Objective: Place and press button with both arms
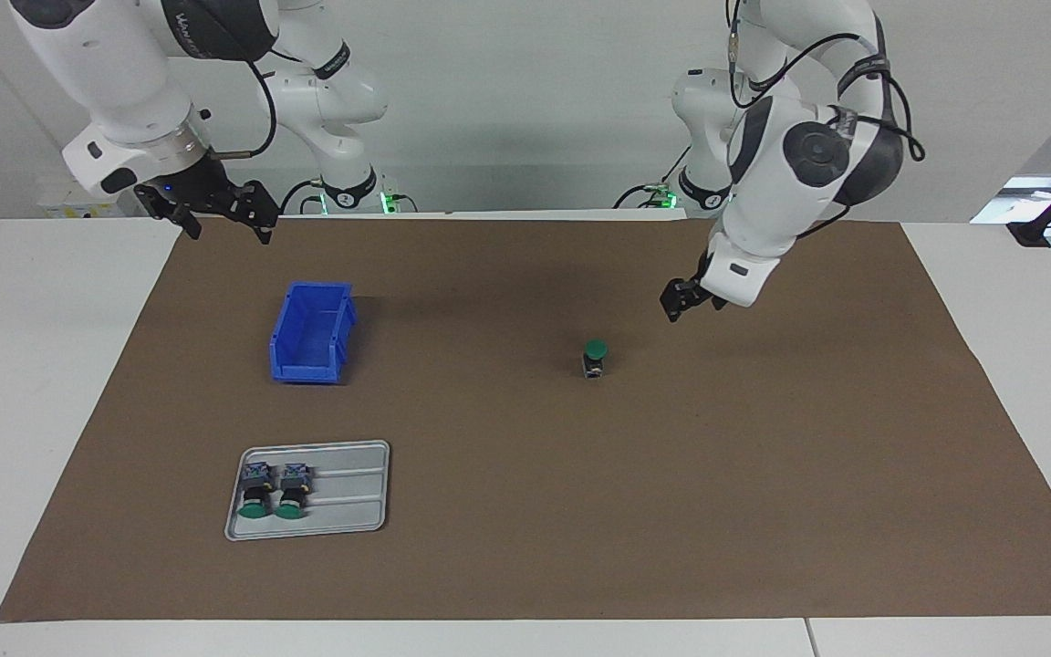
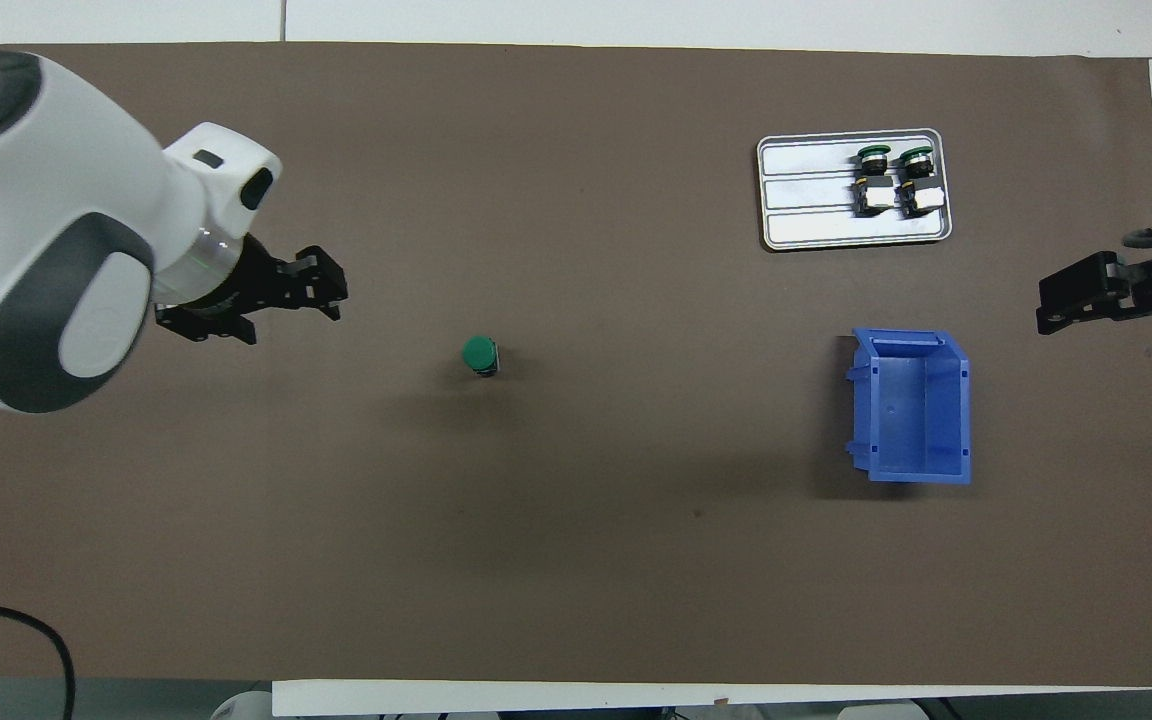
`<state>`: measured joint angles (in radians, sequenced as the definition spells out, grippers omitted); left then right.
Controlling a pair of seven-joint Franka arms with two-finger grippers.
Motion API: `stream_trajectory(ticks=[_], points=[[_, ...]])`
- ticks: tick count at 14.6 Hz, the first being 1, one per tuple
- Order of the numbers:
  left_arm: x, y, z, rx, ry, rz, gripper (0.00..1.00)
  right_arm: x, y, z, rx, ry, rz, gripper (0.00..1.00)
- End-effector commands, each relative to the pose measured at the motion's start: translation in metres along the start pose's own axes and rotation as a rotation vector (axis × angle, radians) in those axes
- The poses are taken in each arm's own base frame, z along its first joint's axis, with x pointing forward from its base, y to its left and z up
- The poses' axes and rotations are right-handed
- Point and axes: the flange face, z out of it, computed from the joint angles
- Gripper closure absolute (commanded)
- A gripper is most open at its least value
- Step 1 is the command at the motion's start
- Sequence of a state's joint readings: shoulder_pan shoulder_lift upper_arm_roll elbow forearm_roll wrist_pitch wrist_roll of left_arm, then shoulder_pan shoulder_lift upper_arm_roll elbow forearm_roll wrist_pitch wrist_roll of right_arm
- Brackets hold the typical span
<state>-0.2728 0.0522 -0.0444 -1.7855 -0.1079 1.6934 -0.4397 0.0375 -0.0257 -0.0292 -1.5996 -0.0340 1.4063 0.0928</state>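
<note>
One button [image 1: 594, 358] with a green cap stands upright on the brown mat, near the middle of the table toward the left arm's end; it also shows in the overhead view [image 2: 480, 355]. My left gripper [image 1: 674, 306] hangs in the air beside it, apart from it and a little toward the left arm's end [image 2: 331, 290]. My right gripper [image 1: 226, 228] [image 2: 1051, 305] is open and empty, raised over the mat's edge near the right arm's base. Two more buttons [image 1: 275, 491] lie on their sides on a grey tray [image 1: 352, 500].
A blue plastic bin [image 1: 311, 333] stands at the right arm's end of the mat, nearer to the robots than the grey tray [image 2: 806, 205]. It shows in the overhead view too [image 2: 911, 405]. The brown mat [image 1: 525, 511] covers most of the white table.
</note>
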Motion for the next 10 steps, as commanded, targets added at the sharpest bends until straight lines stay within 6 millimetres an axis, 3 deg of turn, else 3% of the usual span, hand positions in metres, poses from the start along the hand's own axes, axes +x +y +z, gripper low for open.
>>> stream_trajectory(ticks=[1,3,6,8,10], points=[[0.0,-0.064,-0.026,0.041,-0.013,0.075,0.07,-0.013,-0.018,0.003,-0.01,-0.042,-0.065,0.0],[0.001,-0.089,-0.039,0.109,0.008,0.099,0.01,-0.018,-0.035,0.002,-0.016,-0.046,-0.14,0.0],[0.001,-0.126,-0.061,0.104,0.016,0.051,0.01,-0.015,-0.096,-0.007,0.033,0.039,-0.166,0.0],[0.0,-0.144,-0.074,0.097,0.022,0.064,0.01,-0.005,-0.16,0.01,0.064,0.061,-0.145,0.0],[-0.004,-0.146,-0.088,0.097,0.02,0.073,0.01,-0.001,-0.219,0.015,0.07,0.086,-0.102,0.0]])
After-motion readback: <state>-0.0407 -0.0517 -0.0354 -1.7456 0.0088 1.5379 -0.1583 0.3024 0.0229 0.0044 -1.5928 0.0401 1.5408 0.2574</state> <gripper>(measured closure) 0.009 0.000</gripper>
